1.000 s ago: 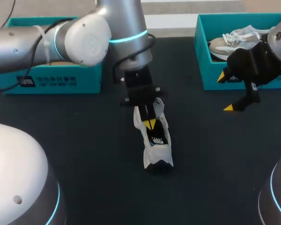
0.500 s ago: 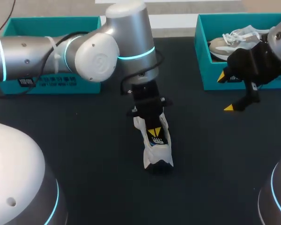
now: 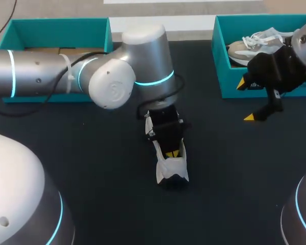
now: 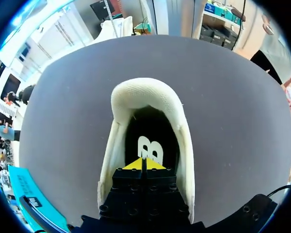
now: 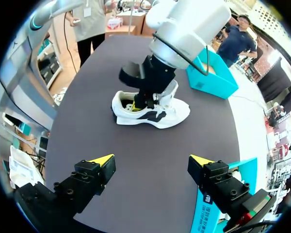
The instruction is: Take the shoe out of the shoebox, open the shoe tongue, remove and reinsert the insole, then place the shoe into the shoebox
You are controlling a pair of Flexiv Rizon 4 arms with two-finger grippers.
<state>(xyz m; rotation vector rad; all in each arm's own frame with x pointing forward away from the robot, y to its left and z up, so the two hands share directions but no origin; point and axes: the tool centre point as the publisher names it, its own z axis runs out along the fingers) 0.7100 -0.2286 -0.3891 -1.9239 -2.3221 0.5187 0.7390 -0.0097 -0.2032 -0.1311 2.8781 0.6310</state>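
Left arm has swung in over the last second. Its claw has travelled from the tongue end of the shoe toward the heel and now sits down inside the opening. Shoe has not shifted: sole down on the bench, about mid-bench, well apart from the right box

Left wrist view: yellow tips pressed together with no gap, pointing at the insole, heel collar just ahead. Nothing seen pinched between them. Cannot tell whether they touch the insole

Right claw unchanged: fingers wide apart, empty, hanging just in front of the right box, which holds a second shoe

Reading: the opening is clear enough to admit the claw, so the tongue step looks done and the insole step is starting. Insole lies flat in the shoe, not yet lifted. Next move probably needs the tips parted to nip the insole edge. Shoe is unbraced and may drag with the pull
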